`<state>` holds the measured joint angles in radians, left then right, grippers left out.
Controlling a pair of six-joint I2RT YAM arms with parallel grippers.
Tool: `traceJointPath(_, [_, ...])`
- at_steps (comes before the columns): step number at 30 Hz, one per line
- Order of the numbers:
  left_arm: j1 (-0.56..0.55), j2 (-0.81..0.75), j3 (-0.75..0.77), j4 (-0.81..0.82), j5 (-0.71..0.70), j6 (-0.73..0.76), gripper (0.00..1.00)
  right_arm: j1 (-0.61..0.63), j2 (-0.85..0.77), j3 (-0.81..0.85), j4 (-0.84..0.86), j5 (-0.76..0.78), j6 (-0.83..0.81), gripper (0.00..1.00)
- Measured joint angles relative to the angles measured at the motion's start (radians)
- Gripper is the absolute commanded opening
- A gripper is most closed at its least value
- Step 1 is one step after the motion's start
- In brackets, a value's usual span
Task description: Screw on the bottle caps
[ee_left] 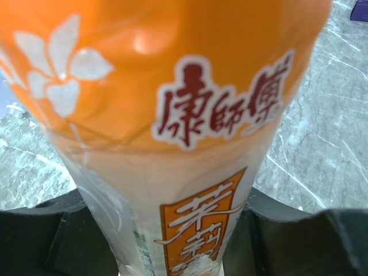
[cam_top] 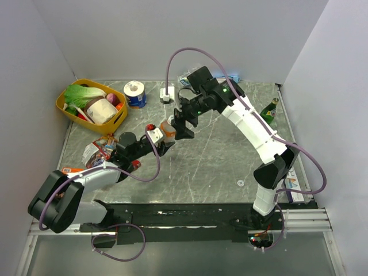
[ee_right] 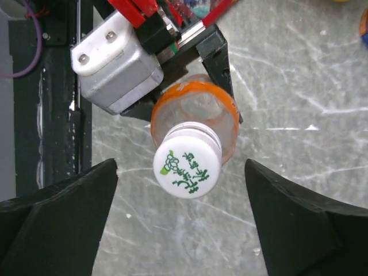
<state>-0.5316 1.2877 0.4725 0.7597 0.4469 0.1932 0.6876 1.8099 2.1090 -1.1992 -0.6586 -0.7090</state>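
Grey table (cam_top: 218,167): the work sits at about ten o'clock of its centre; left gripper (cam_top: 164,142) is clenched around the body of the orange drink bottle (ee_right: 195,118), evidently to stop it turning under a twist; right gripper (cam_top: 181,125) hangs over the neck with jaws spread wide, grasping nothing, one finger at eight o'clock and the other at four o'clock of the white cap (ee_right: 188,168), both apart from it; the cap sits on the neck; how tight it is cannot be judged; another twist may be needed.
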Motion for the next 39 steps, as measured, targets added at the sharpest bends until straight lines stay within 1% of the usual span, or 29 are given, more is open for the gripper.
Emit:
traceJointPath(6, [0.000,0.002,0.001,-0.003,0.027,0.005,0.01,-0.013,-0.097,-0.174,0.023,0.062,0.009,0.99])
traceJointPath(10, [0.000,0.002,0.001,-0.028,0.078,0.016,0.01,-0.061,-0.156,-0.188,-0.010,0.080,-0.016,0.99])
traceJointPath(11, [0.000,0.002,0.001,-0.040,0.097,0.027,0.01,-0.080,-0.163,-0.173,-0.029,0.083,-0.043,0.97])
traceJointPath(14, [0.000,0.002,0.001,-0.091,0.178,0.058,0.01,-0.117,-0.180,-0.124,-0.077,0.086,-0.171,0.92])
traceJointPath(16, [0.000,0.002,0.002,-0.148,0.248,0.097,0.01,-0.113,-0.214,-0.121,-0.089,0.086,-0.307,0.90])
traceJointPath(19, [0.000,0.006,0.008,-0.251,0.347,0.179,0.01,-0.067,-0.314,-0.183,-0.099,0.075,-0.522,0.85])
traceJointPath(21, [0.000,0.019,0.023,-0.328,0.399,0.242,0.01,-0.029,-0.391,-0.235,-0.121,0.055,-0.664,0.83])
traceJointPath(23, [0.000,0.040,0.046,-0.402,0.440,0.302,0.01,0.006,-0.441,-0.254,-0.146,0.029,-0.798,0.81])
traceJointPath(26, [-0.002,0.068,0.078,-0.481,0.481,0.369,0.01,0.036,-0.447,-0.248,-0.153,0.000,-0.938,0.80])
traceJointPath(29, [-0.006,0.077,0.091,-0.526,0.502,0.412,0.01,0.063,-0.407,-0.245,-0.152,-0.018,-1.032,0.78])
traceJointPath(31, [-0.011,0.082,0.097,-0.549,0.512,0.435,0.01,0.082,-0.371,-0.245,-0.151,-0.021,-1.070,0.74])
traceJointPath(36, [-0.018,0.093,0.108,-0.571,0.525,0.461,0.01,0.126,-0.297,-0.241,-0.149,-0.022,-1.110,0.74])
traceJointPath(39, [-0.018,0.102,0.119,-0.582,0.524,0.470,0.01,0.135,-0.282,-0.252,-0.146,-0.014,-1.126,0.73])
